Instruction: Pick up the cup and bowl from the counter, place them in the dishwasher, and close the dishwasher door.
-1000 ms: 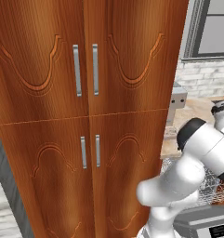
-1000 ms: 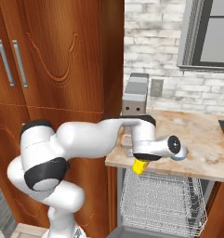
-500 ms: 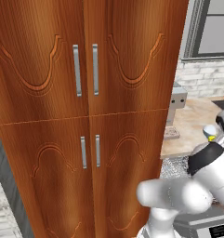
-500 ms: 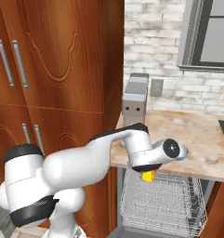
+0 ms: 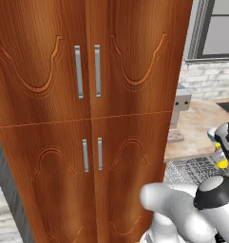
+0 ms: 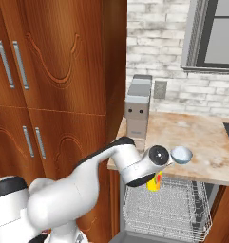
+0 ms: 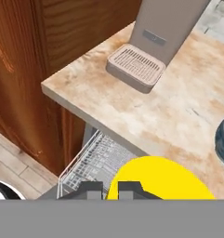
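Observation:
My gripper [image 6: 154,174] is shut on the yellow cup [image 6: 155,182], which hangs just off the counter's [image 6: 201,137] front edge, above the dishwasher's wire rack [image 6: 166,211]. In the hand view the cup [image 7: 155,179] sits right beside my gripper [image 7: 108,189], with the rack [image 7: 97,160] below. The left base view has the cup [image 5: 222,162] under my gripper [image 5: 222,155] at the far right. The pale blue-grey bowl [image 6: 181,154] rests on the counter near its front edge, just right of my hand. The dishwasher door [image 6: 135,237] lies open at the bottom.
A grey boxy appliance [image 6: 138,107] with a slotted drip tray [image 7: 135,67] stands on the counter's left end. The tall wooden cabinet [image 5: 92,118] rises directly left of the counter. A brick wall and a window [image 6: 215,33] lie behind.
My hand has carried the cup a little to the right and downward, off the counter edge and over the rack. The arm's elbow has dropped lower.

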Controlling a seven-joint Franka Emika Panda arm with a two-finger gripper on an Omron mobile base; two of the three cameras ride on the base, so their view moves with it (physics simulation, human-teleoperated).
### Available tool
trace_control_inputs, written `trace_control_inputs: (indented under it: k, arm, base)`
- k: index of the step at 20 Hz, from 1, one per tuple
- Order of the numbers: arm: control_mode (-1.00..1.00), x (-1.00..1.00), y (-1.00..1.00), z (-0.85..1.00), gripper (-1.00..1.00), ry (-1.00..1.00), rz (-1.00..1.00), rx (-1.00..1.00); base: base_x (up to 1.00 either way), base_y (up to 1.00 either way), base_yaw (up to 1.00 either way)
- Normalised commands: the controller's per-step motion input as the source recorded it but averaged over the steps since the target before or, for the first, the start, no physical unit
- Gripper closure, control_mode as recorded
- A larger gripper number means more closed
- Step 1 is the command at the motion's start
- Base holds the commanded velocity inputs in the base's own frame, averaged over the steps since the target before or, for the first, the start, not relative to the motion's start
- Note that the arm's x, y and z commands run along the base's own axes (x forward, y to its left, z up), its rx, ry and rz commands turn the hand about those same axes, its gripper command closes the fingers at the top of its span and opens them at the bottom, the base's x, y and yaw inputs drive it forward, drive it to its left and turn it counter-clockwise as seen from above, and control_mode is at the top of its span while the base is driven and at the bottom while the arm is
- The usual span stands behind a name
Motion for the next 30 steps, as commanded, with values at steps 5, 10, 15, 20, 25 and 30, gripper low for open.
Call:
trace_control_inputs:
  k: [5,10,15,20,25,30]
  arm:
    - [-1.0,-0.3,-0.1,-0.01,1.0,0.0,-0.22,0.21]
    - [-1.0,-0.05,-0.07,-0.04,1.0,0.08,-0.35,0.17]
    - [-1.0,-0.02,-0.1,0.0,1.0,0.04,-0.37,0.21]
    - [-1.0,-0.28,-0.3,0.0,1.0,-0.06,-0.2,0.44]
    - [-1.0,-0.06,-0.17,-0.2,1.0,-0.03,-0.24,0.3]
    - [-1.0,0.01,-0.1,-0.4,1.0,0.0,-0.21,0.17]
  base:
    - [0.0,0.0,0.0]
    - [0.0,0.0,0.0]
    - [0.0,0.0,0.0]
    - [0.0,0.0,0.0]
    - [0.0,0.0,0.0]
    - [0.0,0.0,0.0]
